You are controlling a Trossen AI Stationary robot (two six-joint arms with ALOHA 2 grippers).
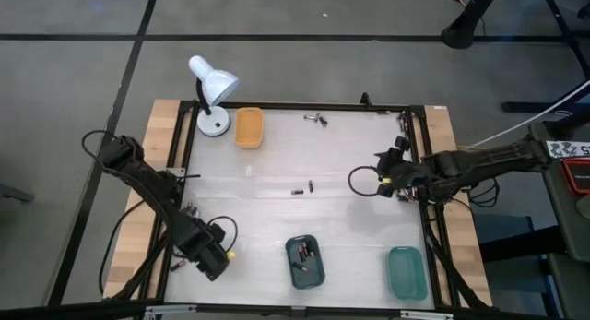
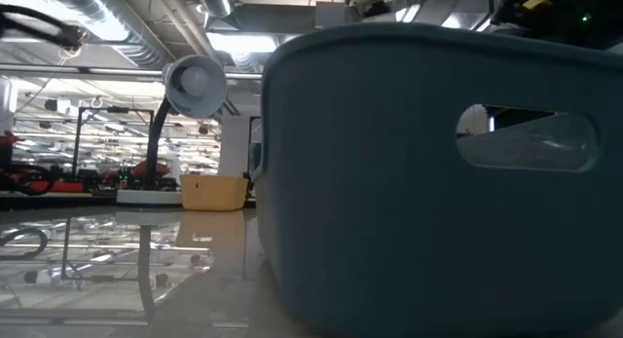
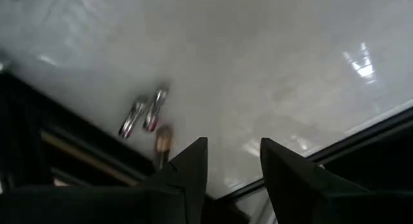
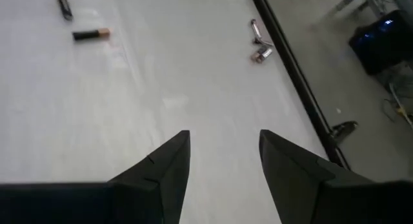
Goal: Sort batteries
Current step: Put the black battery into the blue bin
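Three trays sit on the desk (image 1: 277, 209): one orange tray (image 1: 249, 126) at the far edge beside the white lamp (image 1: 212, 94), one dark teal tray (image 1: 305, 261) at the near edge, one green tray (image 1: 407, 272) at the near right corner. We judge they stand well apart so that each battery type gets its own bin.

Batteries, counted in the high view:
- two mid-desk batteries (image 1: 303, 187), lying loose, apart from every tray;
- a small cluster at the far edge (image 1: 318, 118), two or three, count uncertain;
- a few already inside the dark teal tray, number not readable;
- three by the left edge (image 3: 147, 115), seen in the left wrist view, just ahead of the left gripper.

Left gripper (image 3: 233, 156): near left part of the desk, low over the surface, jaws apart and empty. We judge it is placed to take one of the three batteries close by.

Right gripper (image 4: 224, 150): at the right edge of the desk, jaws apart, holding nothing, facing the mid-desk pair.

Most batteries look unsorted; orange and green trays appear to hold none.
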